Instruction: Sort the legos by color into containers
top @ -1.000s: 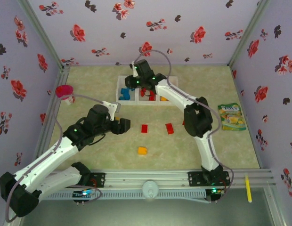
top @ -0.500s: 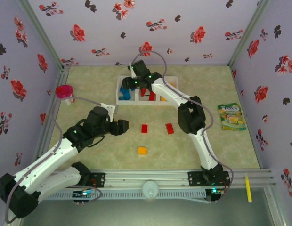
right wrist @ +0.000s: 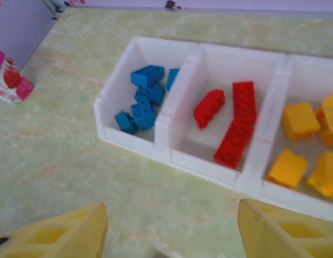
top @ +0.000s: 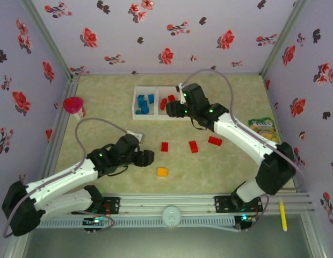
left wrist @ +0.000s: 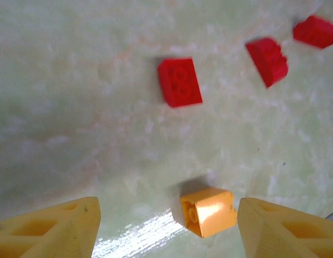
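Observation:
Three white containers (right wrist: 172,156) stand side by side at the back: blue legos (right wrist: 144,99) in the left one, red legos (right wrist: 231,115) in the middle one, yellow legos (right wrist: 301,145) in the right one. My right gripper (right wrist: 172,231) hovers open just in front of them with nothing between its fingers. On the table lie an orange lego (top: 163,172) and three red legos (top: 165,146) (top: 193,146) (top: 215,141). My left gripper (left wrist: 169,226) is open low over the table. The orange lego (left wrist: 208,210) sits below and beyond its fingers.
A pink cup (top: 73,105) stands at the left wall. A snack bag (top: 263,133) lies at the right. A yellow pen (top: 283,214) rests on the front rail. The right arm crosses above the yellow container (top: 183,112).
My right gripper has opened and drawn back from over the containers toward their front. My left gripper has moved right and nearer, toward the orange lego.

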`<state>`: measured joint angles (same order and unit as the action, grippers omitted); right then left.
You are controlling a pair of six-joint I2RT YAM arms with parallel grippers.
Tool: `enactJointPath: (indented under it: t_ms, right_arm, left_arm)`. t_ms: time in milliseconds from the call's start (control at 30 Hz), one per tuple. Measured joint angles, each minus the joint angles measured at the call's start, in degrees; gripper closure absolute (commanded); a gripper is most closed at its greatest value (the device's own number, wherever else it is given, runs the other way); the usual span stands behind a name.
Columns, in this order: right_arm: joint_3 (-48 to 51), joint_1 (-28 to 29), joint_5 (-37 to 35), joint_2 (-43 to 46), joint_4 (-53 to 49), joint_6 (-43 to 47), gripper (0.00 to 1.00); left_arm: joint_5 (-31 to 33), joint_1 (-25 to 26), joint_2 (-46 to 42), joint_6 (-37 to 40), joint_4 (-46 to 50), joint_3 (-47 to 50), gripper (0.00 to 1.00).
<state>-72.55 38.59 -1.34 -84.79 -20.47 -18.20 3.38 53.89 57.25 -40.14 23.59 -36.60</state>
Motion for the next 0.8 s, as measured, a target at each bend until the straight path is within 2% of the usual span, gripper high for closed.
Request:
enactJointPath:
  t_ms: [200, 367, 800]
  right_arm:
    - [5.9, -1.2, -2.3, 4.1, -2.2, -1.9, 0.34]
    - [7.0, -2.2, -3.2, 6.0, -3.5, -3.3, 0.34]
    - [9.8, -3.7, -3.5, 8.0, -5.0, -5.0, 0.33]
  left_arm:
    - [3.1, 7.7, 9.8, -8.2, 2.1, -1.9, 0.32]
    - [4.2, 12.6, 18.7, -13.0, 5.6, -8.1, 0.32]
    - [2.4, 14.0, 31.4, -13.5, 11.1, -18.1, 0.35]
